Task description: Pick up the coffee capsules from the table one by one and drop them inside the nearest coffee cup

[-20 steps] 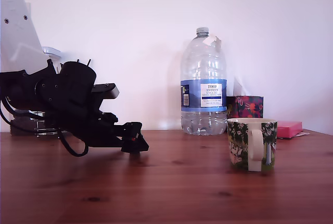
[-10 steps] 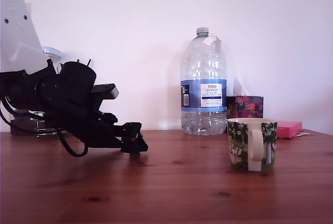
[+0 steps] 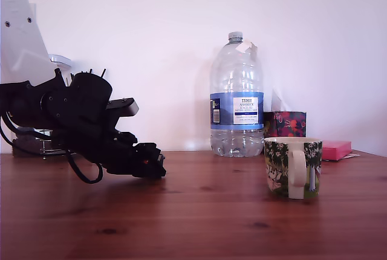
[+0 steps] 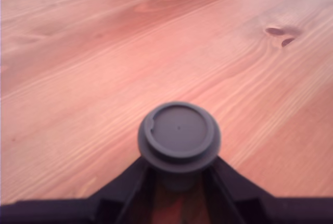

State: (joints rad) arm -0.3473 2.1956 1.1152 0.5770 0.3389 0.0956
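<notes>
A pale wall backs the reddish wooden table (image 3: 199,211). The hand (image 4: 178,182) pinches the dark capsule (image 4: 179,134) below its rim, low over the table at the exterior view's left. The grasp step looks done; next comes a lift and a carry to the tree-printed cup (image 3: 292,167), well apart toward the exterior view's right.

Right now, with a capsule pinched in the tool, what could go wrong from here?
The tool grips the dark capsule only below its rim, so it might slip out in transit. The mug stands far off at the exterior view's right, a long carry. The water bottle stands behind that path; a wide swing could clip it.
</notes>
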